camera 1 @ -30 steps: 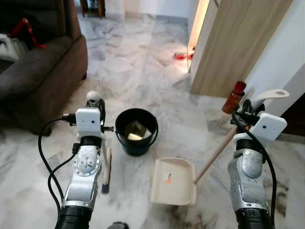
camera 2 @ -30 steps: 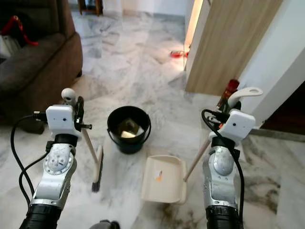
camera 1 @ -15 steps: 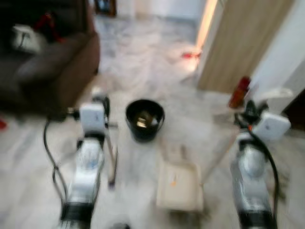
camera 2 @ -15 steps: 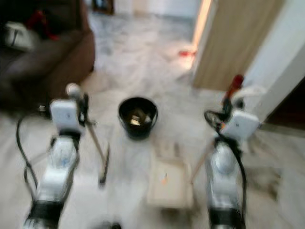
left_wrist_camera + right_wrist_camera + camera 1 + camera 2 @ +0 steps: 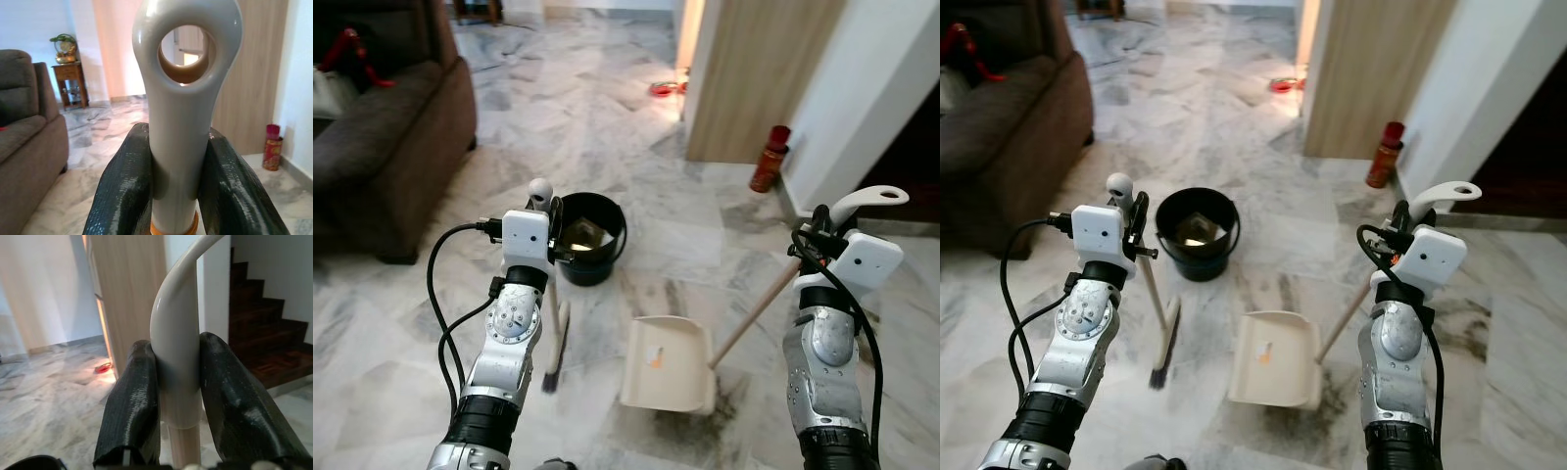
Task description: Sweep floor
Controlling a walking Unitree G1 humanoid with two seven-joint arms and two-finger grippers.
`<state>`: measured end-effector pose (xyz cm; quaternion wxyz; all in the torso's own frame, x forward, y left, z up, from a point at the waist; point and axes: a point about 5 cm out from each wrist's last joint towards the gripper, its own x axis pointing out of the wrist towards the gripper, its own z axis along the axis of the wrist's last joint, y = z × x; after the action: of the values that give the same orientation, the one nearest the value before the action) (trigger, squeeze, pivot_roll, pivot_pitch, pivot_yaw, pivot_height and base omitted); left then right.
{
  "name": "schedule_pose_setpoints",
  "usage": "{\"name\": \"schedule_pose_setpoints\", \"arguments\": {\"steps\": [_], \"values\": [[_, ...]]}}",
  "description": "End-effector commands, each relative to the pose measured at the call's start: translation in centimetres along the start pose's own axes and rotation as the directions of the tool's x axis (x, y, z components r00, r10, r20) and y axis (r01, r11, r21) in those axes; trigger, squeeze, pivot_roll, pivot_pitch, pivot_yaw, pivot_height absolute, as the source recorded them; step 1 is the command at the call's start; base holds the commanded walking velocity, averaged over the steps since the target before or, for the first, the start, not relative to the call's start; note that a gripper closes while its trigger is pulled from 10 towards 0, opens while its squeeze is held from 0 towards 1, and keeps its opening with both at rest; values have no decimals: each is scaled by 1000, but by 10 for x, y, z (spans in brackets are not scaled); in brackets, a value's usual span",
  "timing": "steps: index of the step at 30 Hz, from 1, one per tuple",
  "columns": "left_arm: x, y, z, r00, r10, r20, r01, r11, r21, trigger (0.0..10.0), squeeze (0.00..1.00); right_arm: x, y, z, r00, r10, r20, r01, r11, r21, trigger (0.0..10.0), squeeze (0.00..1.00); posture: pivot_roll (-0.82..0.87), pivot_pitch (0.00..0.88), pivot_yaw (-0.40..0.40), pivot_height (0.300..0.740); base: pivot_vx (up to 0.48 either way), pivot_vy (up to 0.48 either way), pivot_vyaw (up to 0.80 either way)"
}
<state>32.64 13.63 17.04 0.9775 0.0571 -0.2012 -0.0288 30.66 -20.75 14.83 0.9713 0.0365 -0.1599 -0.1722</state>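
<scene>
The left gripper (image 5: 173, 196) has its fingers (image 5: 122, 196) clamped on the pale handle of the broom (image 5: 552, 343), whose bristles rest on the marble floor (image 5: 636, 127) below them. The right gripper (image 5: 178, 401) is clamped on the dustpan handle (image 5: 177, 357), so the dustpan (image 5: 668, 364) lies flat, below and inward of those fingers (mouth toward the broom, probably to catch sweepings). A black bucket (image 5: 585, 237) stands just beyond, likely for emptying.

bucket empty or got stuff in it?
Not empty. The black bucket stands upright on the marble floor, with pale debris visible at its bottom; what the debris is, cannot tell.
</scene>
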Motion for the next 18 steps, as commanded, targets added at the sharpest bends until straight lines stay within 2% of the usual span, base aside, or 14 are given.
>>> {"name": "schedule_pose_setpoints", "arguments": {"steps": [1, 11, 18], "values": [[3, 2, 5, 999, -6, 34, 6, 1000, 21, 10000, 0, 1, 1, 5, 999, 0, 32, -1, 1000, 10, 10000, 0, 68, 55, -48, 740, 0, 0, -800], [3, 3, 3, 1000, -5, 28, 4, 999, 38, 10000, 0, 0, 1, 5, 999, -7, 31, 7, 1000, 7, 10000, 0, 70, 38, -41, 740, 0, 0, -800], [2, 4, 2, 1000, 2, 28, -3, 999, 46, 10000, 0, 0, 1, 5, 999, -7, 32, 7, 1000, 3, 10000, 0, 69, 34, -44, 740, 0, -321, -800]]}}
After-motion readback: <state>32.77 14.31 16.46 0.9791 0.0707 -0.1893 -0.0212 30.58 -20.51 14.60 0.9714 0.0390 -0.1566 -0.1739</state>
